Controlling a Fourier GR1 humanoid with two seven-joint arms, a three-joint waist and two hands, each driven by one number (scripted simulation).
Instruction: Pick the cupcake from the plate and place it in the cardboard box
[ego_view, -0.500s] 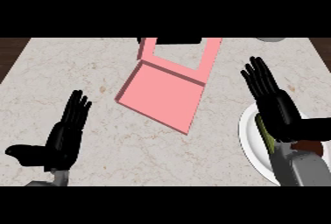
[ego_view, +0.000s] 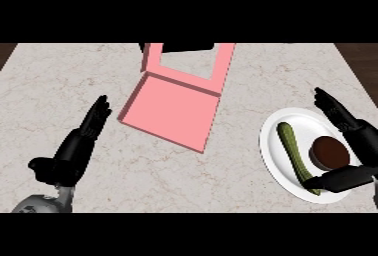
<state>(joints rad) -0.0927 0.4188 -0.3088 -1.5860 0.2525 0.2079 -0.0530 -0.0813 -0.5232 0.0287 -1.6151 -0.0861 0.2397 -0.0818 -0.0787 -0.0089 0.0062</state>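
Right hand (ego_view: 353, 131) has shifted back beside cupcake (ego_view: 329, 152) on plate (ego_view: 272, 150), fingers straight; left hand (ego_view: 74, 150) open.

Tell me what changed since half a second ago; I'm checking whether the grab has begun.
The right hand has slid aside, uncovering the cupcake and a green vegetable on the plate; its fingers stay straight, its thumb now beside the cupcake. Nothing is held. The left hand has turned and moved toward the pink box, which keeps its place on the counter.
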